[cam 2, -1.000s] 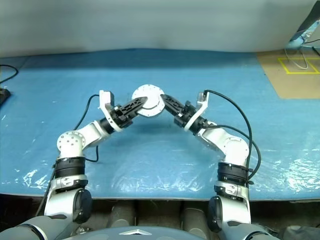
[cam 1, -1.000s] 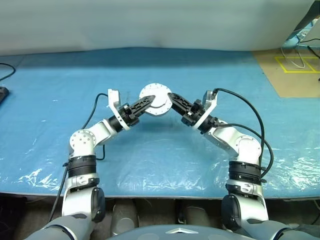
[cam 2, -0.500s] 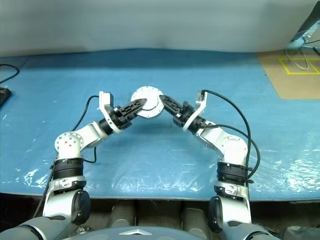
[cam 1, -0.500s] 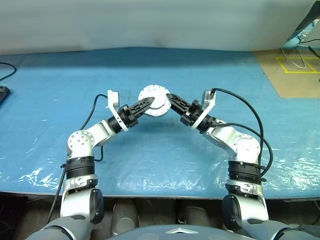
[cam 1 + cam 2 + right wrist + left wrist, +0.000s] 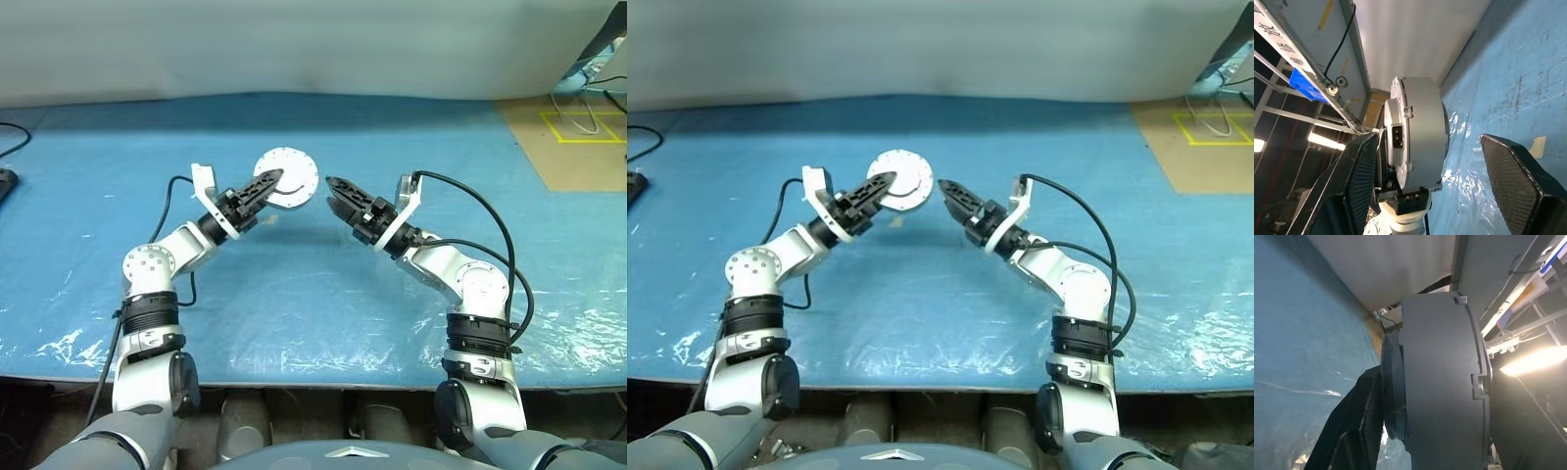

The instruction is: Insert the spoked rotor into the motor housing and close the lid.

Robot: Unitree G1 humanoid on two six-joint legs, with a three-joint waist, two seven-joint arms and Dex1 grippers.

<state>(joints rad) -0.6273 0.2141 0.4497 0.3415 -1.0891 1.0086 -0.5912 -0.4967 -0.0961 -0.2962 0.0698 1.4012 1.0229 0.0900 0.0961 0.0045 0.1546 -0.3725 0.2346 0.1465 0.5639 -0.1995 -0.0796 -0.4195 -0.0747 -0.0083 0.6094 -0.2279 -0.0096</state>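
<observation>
My left gripper (image 5: 272, 182) is shut on the round silver motor housing (image 5: 289, 176) and holds it face up above the blue table, its flat face with rim holes turned toward the camera. In the left wrist view the grey housing (image 5: 1440, 382) stands between the black fingers (image 5: 1359, 431). My right gripper (image 5: 335, 193) hangs a short way to the right of it, open, touching nothing. The right wrist view shows the housing (image 5: 1418, 132) beyond the spread fingers (image 5: 1520, 181). I cannot tell the lid apart from the housing. The spoked rotor is hidden.
A blue plastic sheet (image 5: 313, 294) covers the table, crinkled near the front edge. A brown board with yellow tape (image 5: 573, 137) lies at the far right. A black cable (image 5: 12, 142) enters at the far left. A small pale scrap (image 5: 896, 221) lies under the housing.
My right gripper has opened and let go of the housing. The left gripper has carried the housing to the left, away from the right fingers.
</observation>
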